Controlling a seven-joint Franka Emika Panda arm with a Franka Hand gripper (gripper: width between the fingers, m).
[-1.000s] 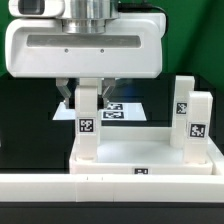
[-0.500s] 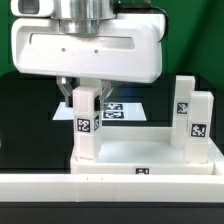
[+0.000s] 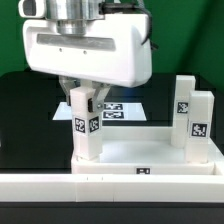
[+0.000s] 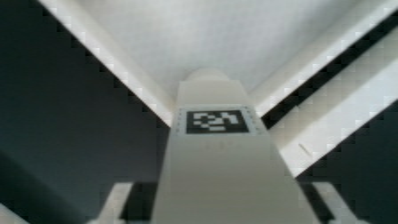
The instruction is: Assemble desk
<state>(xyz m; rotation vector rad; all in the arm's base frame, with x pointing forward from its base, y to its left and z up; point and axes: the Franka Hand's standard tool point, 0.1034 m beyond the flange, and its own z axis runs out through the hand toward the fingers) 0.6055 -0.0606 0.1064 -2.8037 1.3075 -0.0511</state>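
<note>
The white desk top (image 3: 140, 152) lies flat against the front wall. A square white leg (image 3: 85, 130) with tags stands upright in its socket at the exterior view's left. My gripper (image 3: 85, 100) comes down from above and is shut on this leg's upper part, its hand turned at an angle. In the wrist view the leg (image 4: 217, 150) runs between my gripper's (image 4: 217, 205) fingers down to the desk top (image 4: 214, 35). Two more legs (image 3: 183, 105) (image 3: 198, 125) stand upright on the top's right side. A fourth leg is out of view.
The long white border wall (image 3: 110, 190) runs across the front. The marker board (image 3: 120, 108) lies flat on the black table behind the desk top. The big white gripper hand hides the space above the left leg.
The gripper hand has turned about its upright axis, and the left leg has turned with it. The leg now shows two tagged faces instead of one. The right legs have not moved.
</note>
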